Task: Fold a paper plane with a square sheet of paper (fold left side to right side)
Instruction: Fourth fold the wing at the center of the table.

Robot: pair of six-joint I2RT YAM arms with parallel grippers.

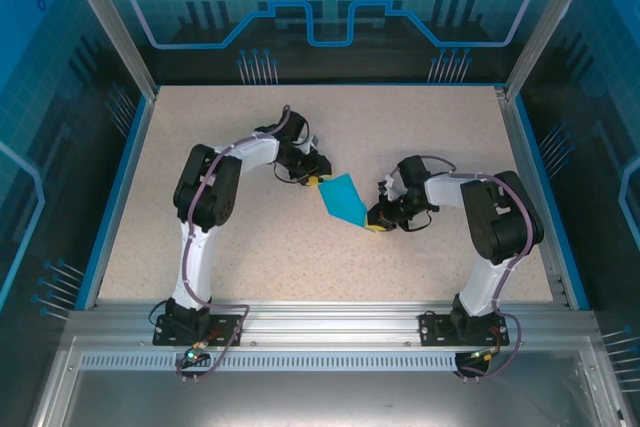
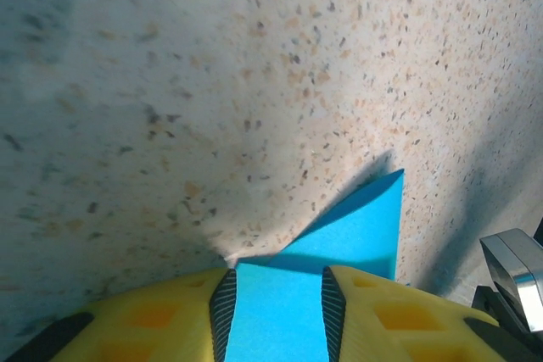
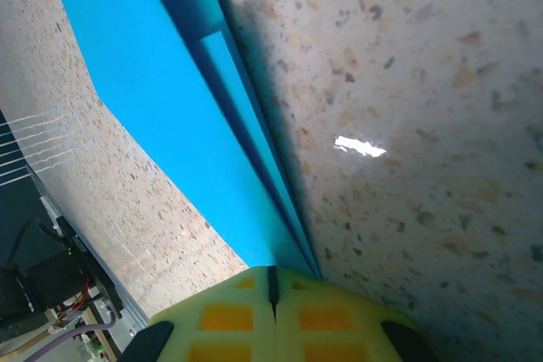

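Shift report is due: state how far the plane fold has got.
Done: paper already folded, with layered edges in the right wrist view. In hand: right gripper pinches one tip, left gripper straddles the other. To do: no slim dart yet.

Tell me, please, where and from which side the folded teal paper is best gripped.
Probably the narrow pointed end of the folded paper, approached low along the table from the robot's right: it lies nearly flat, so only edges offer a pinch, and the layers stack at that tip. The right gripper is shut there; the left gripper's fingers flank the opposite corner.
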